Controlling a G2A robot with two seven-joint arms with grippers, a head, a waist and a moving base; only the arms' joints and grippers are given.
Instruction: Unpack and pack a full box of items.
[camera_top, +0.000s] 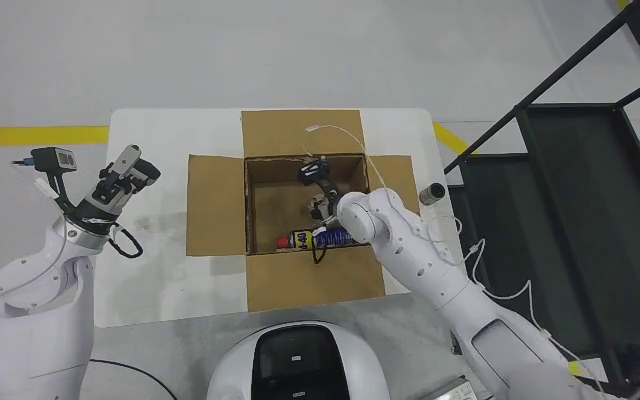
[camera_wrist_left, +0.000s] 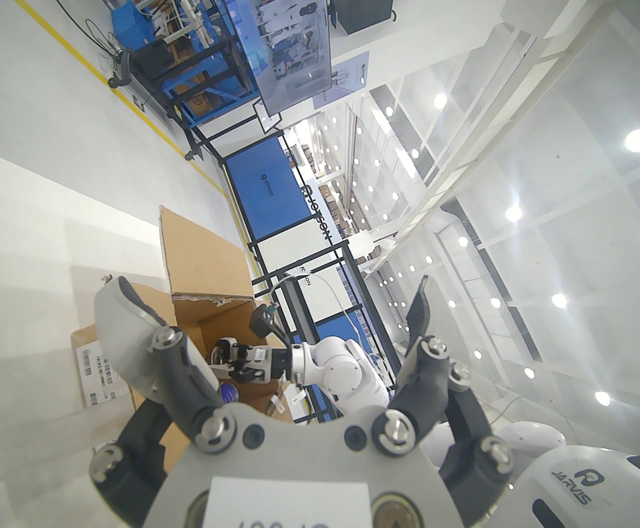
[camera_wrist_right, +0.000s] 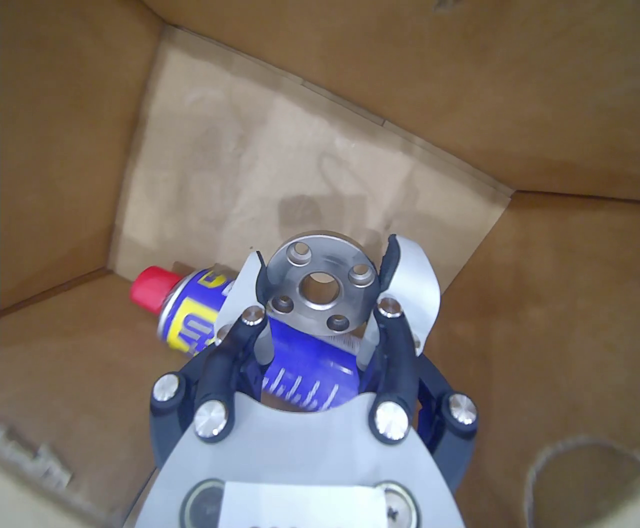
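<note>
Between the fingers of the right gripper (camera_wrist_right: 320, 280), a metal flange (camera_wrist_right: 345, 297) is sitting clamped by its rim. Along the near wall, a spray can (camera_wrist_right: 200, 310) is lying on the floor of the cardboard box (camera_wrist_right: 350, 75), long axis slanting across the finger line, red cap clear to one side; a release here is probably landing the flange on the bare floor behind the can. Farther off, the top view is adding the left gripper (camera_top: 135, 170), jaws apart, hanging well outside the box, so the right arm is nearer.

Inside the open box (camera_wrist_right: 260, 150), spray can (camera_wrist_right: 187, 310) hugs wall.
</note>
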